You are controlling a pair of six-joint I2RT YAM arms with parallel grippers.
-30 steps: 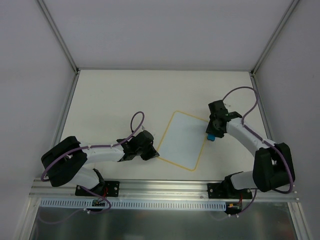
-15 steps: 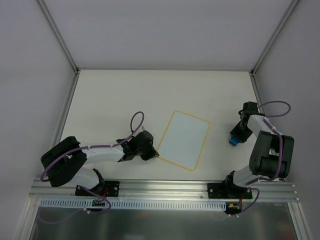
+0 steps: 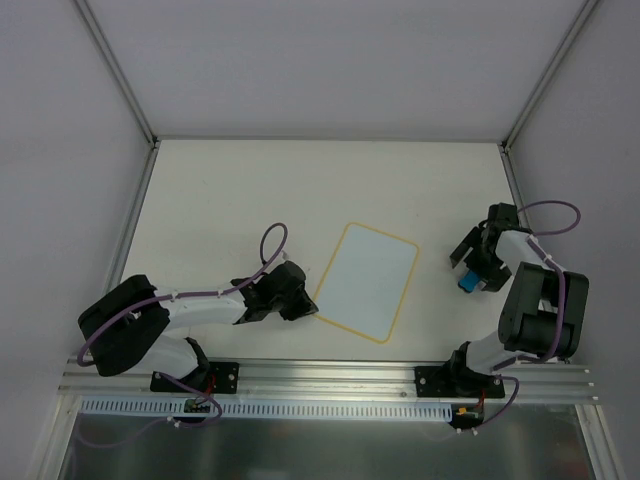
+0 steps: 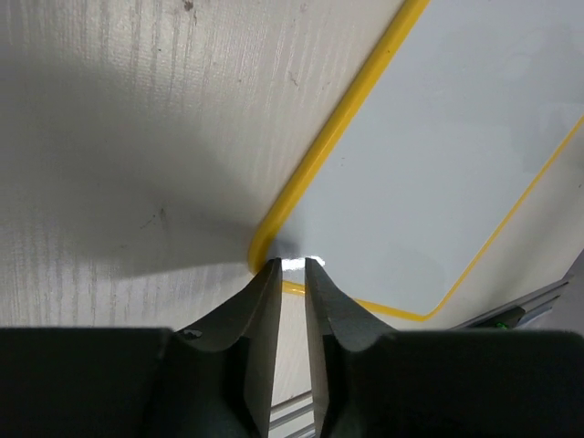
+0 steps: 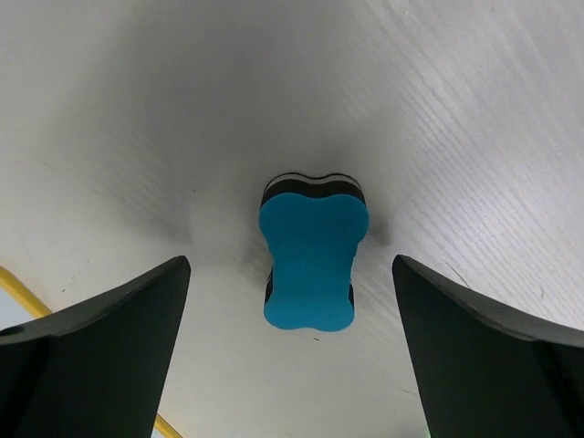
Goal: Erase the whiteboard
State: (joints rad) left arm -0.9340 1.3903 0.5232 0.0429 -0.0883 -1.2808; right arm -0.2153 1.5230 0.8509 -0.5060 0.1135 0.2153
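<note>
The whiteboard (image 3: 367, 280) lies tilted at mid-table, its face blank inside the yellow rim. My left gripper (image 3: 301, 306) sits low at the board's near-left corner. In the left wrist view its fingertips (image 4: 292, 265) stand a narrow slit apart right at that rounded yellow corner (image 4: 266, 239). The blue eraser (image 3: 467, 283) lies on the tabletop to the right of the board. My right gripper (image 3: 478, 264) hovers over it, open wide. The right wrist view shows the eraser (image 5: 310, 260) free between the two spread fingers (image 5: 109, 319), touching neither.
A metal rail (image 3: 330, 375) with both arm bases runs along the near edge. White walls with metal posts (image 3: 125, 85) close in the table on three sides. The board's yellow rim (image 5: 16, 286) shows at the lower left of the right wrist view.
The right arm carried the eraser off the board's right edge to the table at the right, then opened and let it go. The left jaws parted slightly at the board's corner.
</note>
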